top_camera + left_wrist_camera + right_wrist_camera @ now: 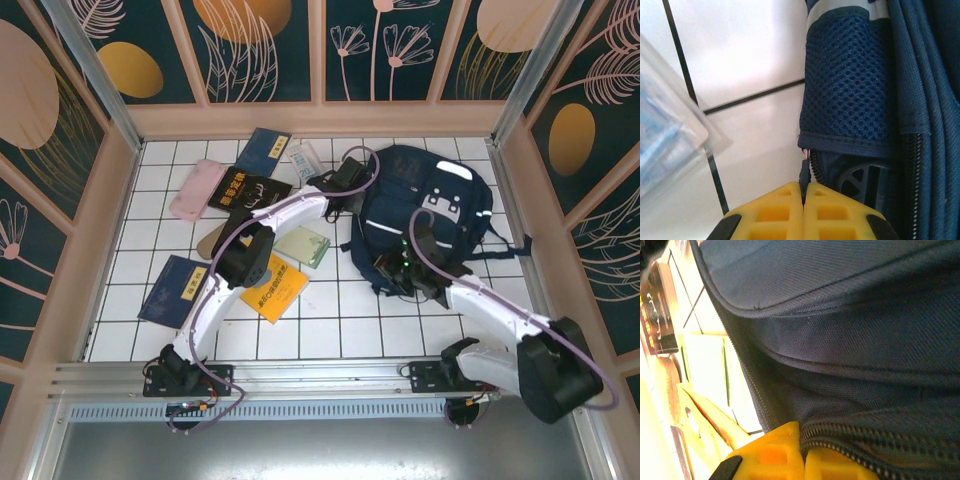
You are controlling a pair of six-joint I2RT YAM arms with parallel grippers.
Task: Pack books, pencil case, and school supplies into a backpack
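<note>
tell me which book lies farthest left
The near blue book; the yellow-orange book, black book and far blue book lie further right.

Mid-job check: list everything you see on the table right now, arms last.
backpack: one, navy, right of centre
black book: one, gold lettering, left of backpack
navy booklets: two, one far, one near-left
yellow-orange book: one, near, by left arm
notepad: one, pale green, beside backpack
clear packet: one, blue-white contents, far
pencil case: one, pink, far left
left claw: one, yellow, shut on zipper pull
right claw: one, yellow, shut, against backpack
</note>
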